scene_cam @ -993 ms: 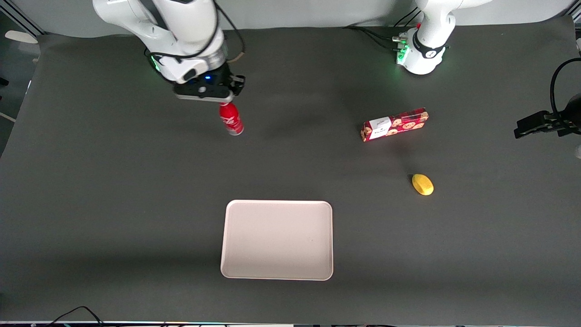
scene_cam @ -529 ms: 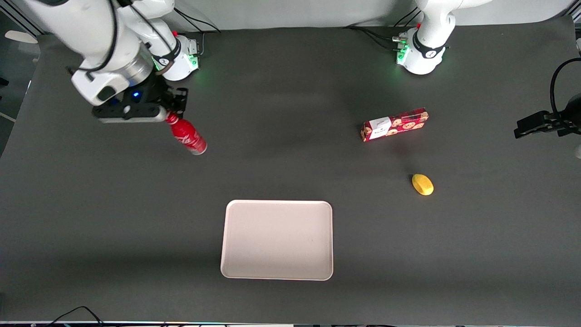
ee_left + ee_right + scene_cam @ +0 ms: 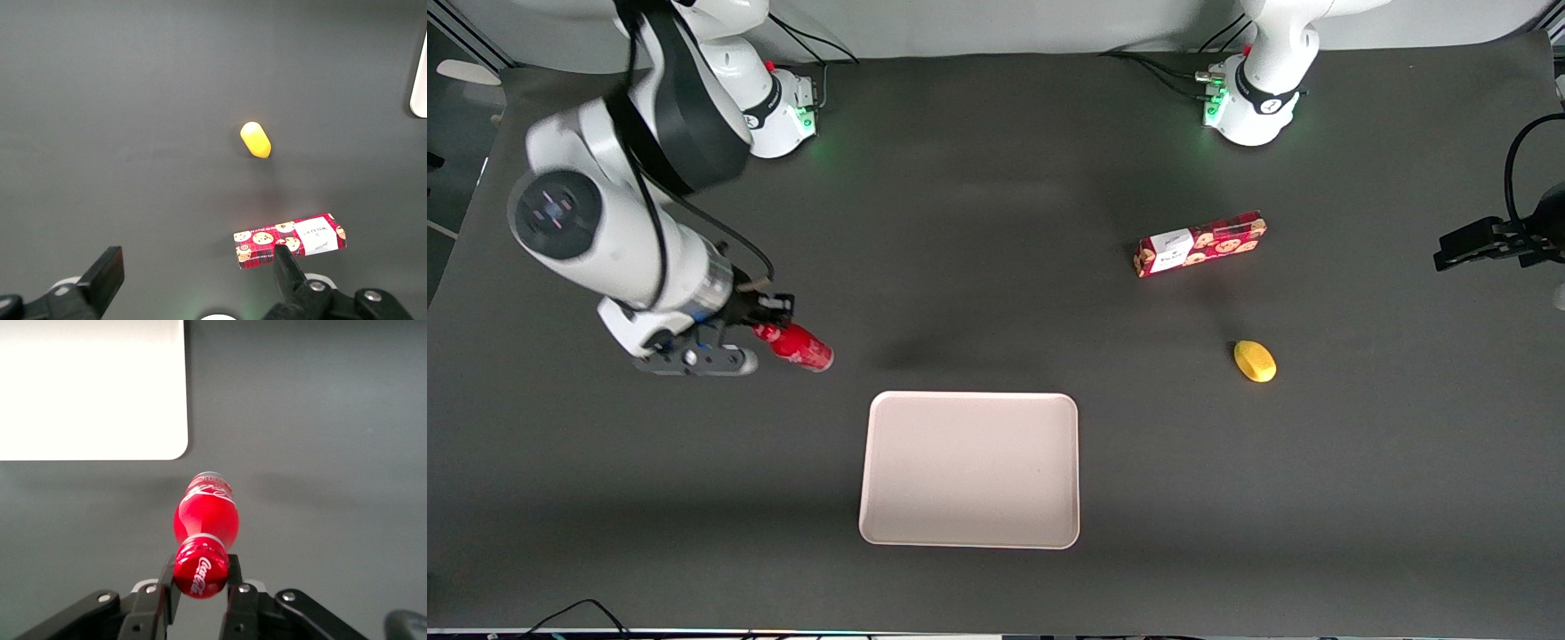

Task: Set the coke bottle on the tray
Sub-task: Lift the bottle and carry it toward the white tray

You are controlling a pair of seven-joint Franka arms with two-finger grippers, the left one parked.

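Observation:
My right gripper [image 3: 758,332] is shut on the cap end of the small red coke bottle [image 3: 799,346], which hangs tilted in the air above the dark table. In the right wrist view the fingers [image 3: 165,581] clamp the red cap and the bottle [image 3: 205,520] points away from the camera, with the gripper [image 3: 200,577] around its cap. The pale pinkish-white tray [image 3: 970,468] lies flat on the table, nearer the front camera than the bottle and a little toward the parked arm's end. One rounded corner of the tray [image 3: 100,393] shows in the right wrist view.
A long red cookie box with a white label [image 3: 1200,243] and a yellow lemon-like object [image 3: 1255,361] lie toward the parked arm's end of the table. Both also show in the left wrist view, the box [image 3: 290,240] and the yellow object [image 3: 255,139].
My right gripper has carried the coke bottle nearer to the front camera, from the back of the table to a spot just off the tray's corner. The bottle is now more tilted.

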